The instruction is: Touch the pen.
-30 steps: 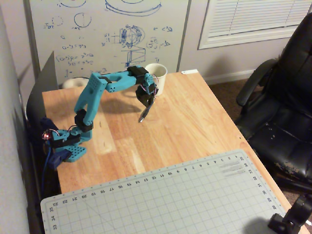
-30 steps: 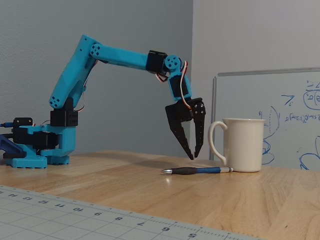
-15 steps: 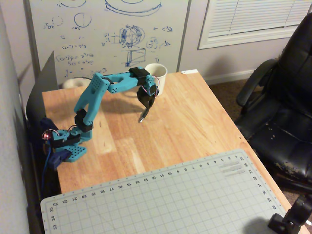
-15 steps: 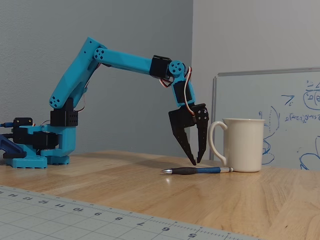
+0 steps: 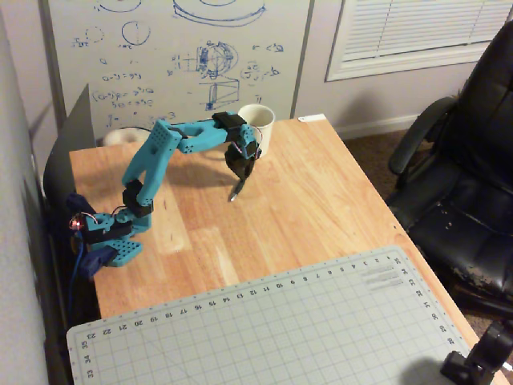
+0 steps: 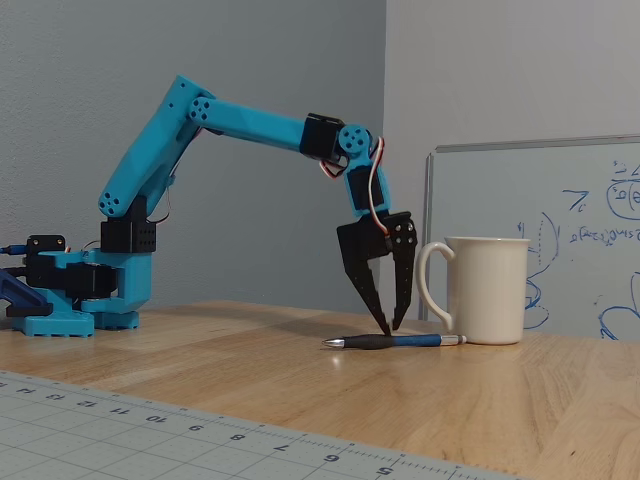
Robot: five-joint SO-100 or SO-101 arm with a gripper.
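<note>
A blue arm is shown reaching over a wooden desk [image 6: 250, 360], with its black end effector [image 6: 390, 327] pointed downward at the centre of the side-on fixed view. The pen [image 6: 395, 341] is seen lying flat on the desk, just right of centre in that view, its silvery tip directed toward the left of the frame and its far end lying just beside the base of the cream mug [image 6: 485, 290]. In the elevated fixed view the pen [image 5: 236, 191] appears only as a short dark sliver below the end effector [image 5: 240, 178], near the upper centre of the frame, with the mug [image 5: 258, 127] behind it. The end effector is shown slightly parted, nothing being held between its fingers; the fingertips are brought down to the pen's barrel, though whether contact is actually made cannot be told from either view. The step in hand is judged to be the final descent onto the pen. At most a very small further lowering is called for, applied gently so that the pen is not rolled or pushed toward the mug.
</note>
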